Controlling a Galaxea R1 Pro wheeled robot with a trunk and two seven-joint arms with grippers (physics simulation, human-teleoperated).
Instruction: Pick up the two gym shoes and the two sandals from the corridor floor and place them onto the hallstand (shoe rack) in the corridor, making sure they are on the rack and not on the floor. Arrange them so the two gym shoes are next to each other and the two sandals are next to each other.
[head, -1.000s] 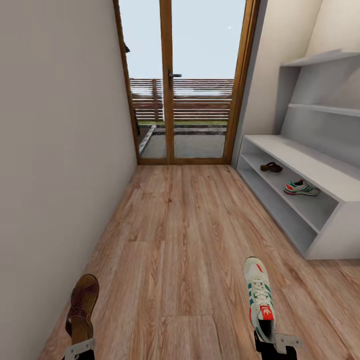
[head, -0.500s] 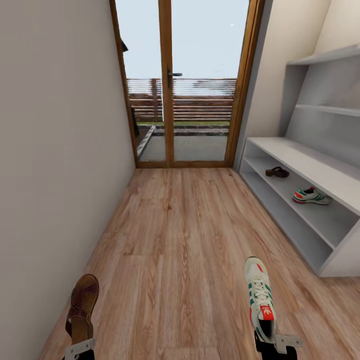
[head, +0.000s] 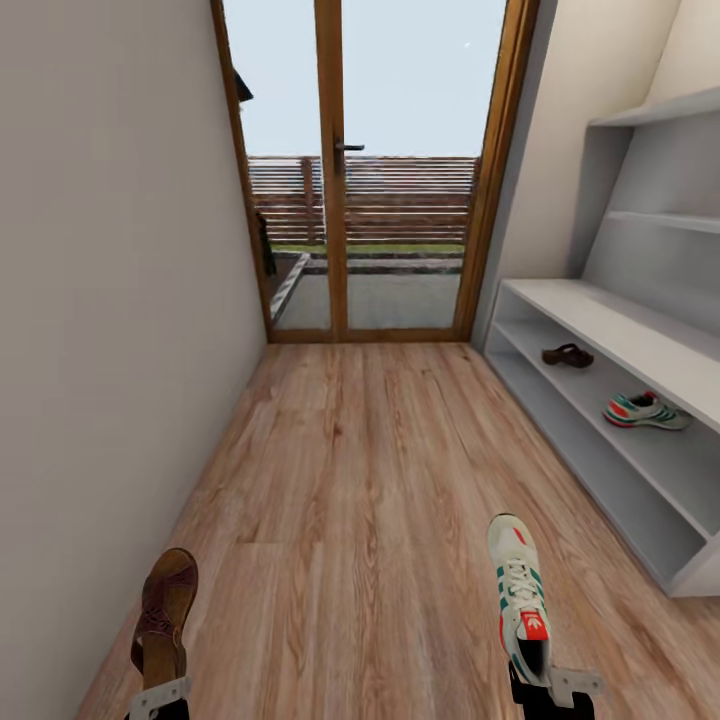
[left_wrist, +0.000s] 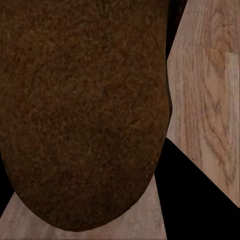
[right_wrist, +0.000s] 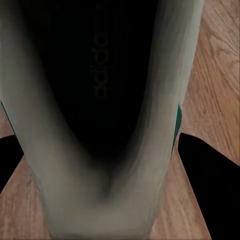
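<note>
In the head view, the hallstand (head: 620, 340) stands along the right wall, and a glass door with a wooden frame (head: 370, 170) closes the far end of the corridor just beside it. On the hallstand's upper low shelf lies one brown sandal (head: 567, 355), at the end near the door. One gym shoe (head: 645, 411) lies on the same shelf, farther from the door and apart from the sandal. The corridor floor (head: 370, 470) of light wood planks runs from the hallstand across to the plain wall on the other side. Well away from the hallstand, the left gripper (head: 158, 697) holds the second sandal (head: 164, 615) by its heel, with the toe pointing toward the door. The right gripper (head: 552, 688) holds the second gym shoe (head: 519, 592) by its heel, toe toward the door too. In the left wrist view, the held sandal's brown sole (left_wrist: 85, 110) is very close, with floor planks (left_wrist: 210, 90) behind it. In the right wrist view, the held gym shoe (right_wrist: 107, 125) shows its pale sides and dark inside, with the floor (right_wrist: 220, 85) beside it.
</note>
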